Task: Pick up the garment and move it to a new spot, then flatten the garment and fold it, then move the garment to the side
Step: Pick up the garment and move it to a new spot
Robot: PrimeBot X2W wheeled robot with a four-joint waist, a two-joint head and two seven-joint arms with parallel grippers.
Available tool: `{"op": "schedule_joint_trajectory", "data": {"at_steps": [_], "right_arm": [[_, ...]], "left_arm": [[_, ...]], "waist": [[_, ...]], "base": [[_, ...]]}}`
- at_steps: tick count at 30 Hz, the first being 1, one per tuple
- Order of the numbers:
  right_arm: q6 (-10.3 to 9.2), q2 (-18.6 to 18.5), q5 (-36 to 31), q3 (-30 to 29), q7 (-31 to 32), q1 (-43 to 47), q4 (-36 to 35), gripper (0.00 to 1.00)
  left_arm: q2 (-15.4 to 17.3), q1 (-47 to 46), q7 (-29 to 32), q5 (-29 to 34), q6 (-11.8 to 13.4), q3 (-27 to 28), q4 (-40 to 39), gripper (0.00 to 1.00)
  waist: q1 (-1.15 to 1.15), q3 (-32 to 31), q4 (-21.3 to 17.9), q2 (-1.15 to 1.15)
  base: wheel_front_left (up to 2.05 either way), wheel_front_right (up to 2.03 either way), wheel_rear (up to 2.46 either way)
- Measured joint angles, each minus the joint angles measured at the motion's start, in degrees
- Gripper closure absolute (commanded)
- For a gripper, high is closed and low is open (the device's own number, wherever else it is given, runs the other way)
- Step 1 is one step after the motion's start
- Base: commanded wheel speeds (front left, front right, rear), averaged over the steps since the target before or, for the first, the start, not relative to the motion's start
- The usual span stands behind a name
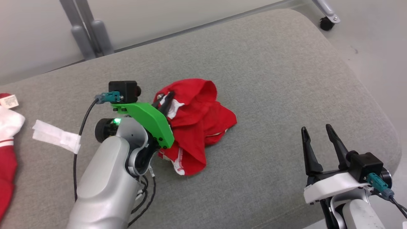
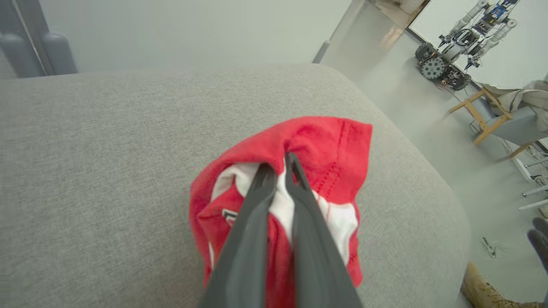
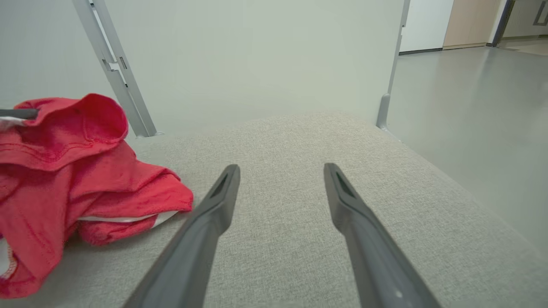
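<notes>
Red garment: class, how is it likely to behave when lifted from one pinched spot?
Probably floppy: the red garment lies crumpled in soft folds, so it should droop from the left fingers. Likely light, being thin cloth.

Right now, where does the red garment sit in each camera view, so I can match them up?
Head view: garment at centre, left gripper pinching its upper left.
Left wrist view: garment lower centre, around the closed fingers.
Right wrist view: garment at the left edge.
Shared landmark: grey cushion under it.
</notes>
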Motion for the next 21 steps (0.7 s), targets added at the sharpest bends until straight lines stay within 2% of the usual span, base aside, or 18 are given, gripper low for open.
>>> {"op": "schedule_joint_trajectory", "data": {"at_steps": [1, 2, 3, 4, 8, 12, 14, 18, 20, 21], "right_arm": [[0.0, 0.1, 0.0, 0.0, 0.0, 0.0, 0.0, 0.0], [0.0, 0.2, 0.1, 0.1, 0.0, 0.0, 0.0, 0.0], [0.0, 0.2, 0.2, 0.0, 0.0, 0.1, 0.1, 0.0], [0.0, 0.2, 0.2, -0.2, 0.0, 0.2, 0.1, 0.0], [0.0, 0.4, -0.2, -1.5, 0.0, 1.0, -0.1, 0.0], [0.0, -0.5, -1.5, -1.6, 0.0, 1.2, -0.7, 0.0], [0.0, -1.3, -1.9, -2.1, 0.0, 2.0, -1.6, 0.0], [0.0, -2.3, -2.7, -4.7, 0.0, 3.4, -4.6, 0.0], [0.0, -2.7, -3.1, -5.9, 0.0, 3.9, -5.9, 0.0], [0.0, -3.0, -3.6, -6.7, 0.0, 4.6, -7.3, 0.0]], "left_arm": [[0.1, -1.1, -3.1, 1.3, 0.4, 0.2, 3.6, 0.87], [0.2, -1.9, -5.7, 2.9, 0.3, -0.2, 7.2, 0.67], [0.3, -2.3, -7.7, 3.6, 0.2, -0.4, 9.7, 0.4], [0.3, -2.5, -10.0, 4.0, 0.1, -0.6, 12.3, 0.0], [-0.1, -3.8, -17.4, 4.7, -1.4, -1.9, 18.9, 0.0], [0.4, -4.1, -27.3, 8.7, -1.8, -4.1, 21.6, 0.0], [0.5, -3.9, -29.6, 9.8, -1.6, -4.2, 21.2, 0.0], [0.2, -1.7, -30.7, 11.9, -0.7, -4.5, 15.8, 0.0], [0.1, 0.2, -30.9, 13.8, 0.5, -3.1, 9.9, 0.0], [0.0, 3.9, -31.0, 15.7, 1.7, -1.8, 4.1, 0.0]], "waist": [[0.0, 0.3, -0.8, 0.0], [0.0, 0.7, -1.6, 0.0], [0.0, 1.0, -2.1, 0.0], [0.0, 1.3, -2.7, 0.0], [0.0, 2.5, -3.2, 0.0], [0.0, 2.5, -2.2, 0.0], [0.0, 2.0, -1.6, 0.0], [0.0, 1.1, 1.0, 0.0], [0.0, 0.7, 2.7, 0.0], [0.0, 0.0, 5.0, 0.0]], "base": [[0.0, 0.0, 0.0], [0.0, 0.0, 0.0], [0.0, 0.0, 0.0], [0.0, 0.0, 0.0], [0.0, 0.0, 0.0], [0.0, 0.0, 0.0], [0.0, 0.0, 0.0], [0.0, 0.0, 0.0], [0.0, 0.0, 0.0], [0.0, 0.0, 0.0]]}}
